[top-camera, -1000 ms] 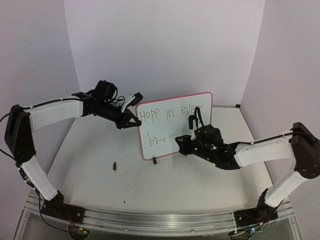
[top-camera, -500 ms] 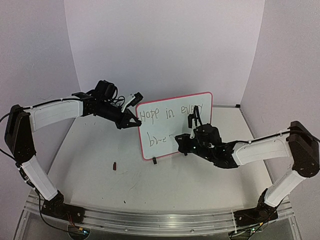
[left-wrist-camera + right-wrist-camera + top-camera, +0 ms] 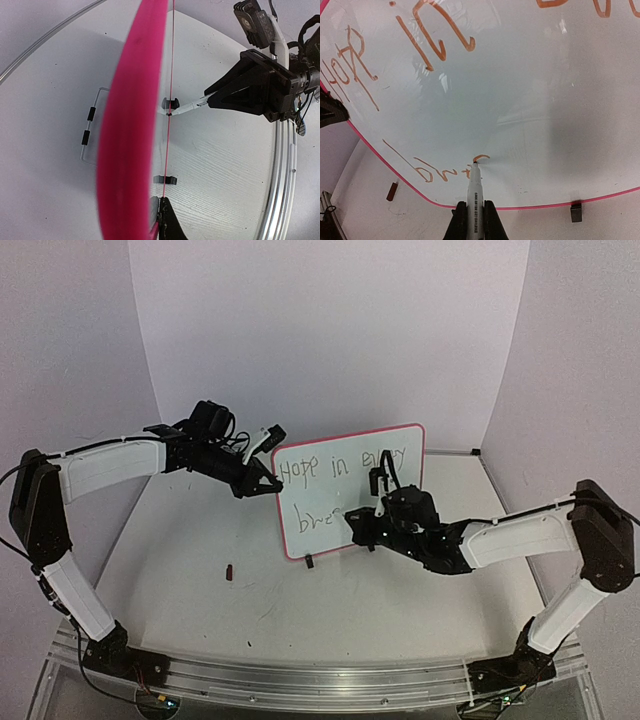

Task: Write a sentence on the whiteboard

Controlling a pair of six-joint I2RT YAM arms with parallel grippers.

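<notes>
The whiteboard (image 3: 345, 495) stands upright on the table, pink-rimmed, tilted a little. My left gripper (image 3: 268, 483) is shut on its left edge; in the left wrist view the fingertips (image 3: 165, 212) pinch the pink rim (image 3: 127, 125) edge-on. The sentence (image 3: 340, 466) reads "Hope in every" on top, with "bre" (image 3: 318, 519) begun below. My right gripper (image 3: 360, 530) is shut on a white marker (image 3: 474, 192). The marker's tip touches the board at a fresh curved stroke (image 3: 481, 158) right of the lower letters (image 3: 435, 172).
A small dark cap-like piece (image 3: 231, 571) lies on the table left of the board, also in the right wrist view (image 3: 392, 191). A black foot (image 3: 576, 211) props the board's lower edge. Booth walls close in behind and at both sides; an aluminium rail (image 3: 300, 675) runs along the near edge.
My right gripper has shifted slightly left and up along the board with the marker, adding to the lower word. The left arm and the board have stayed still.
</notes>
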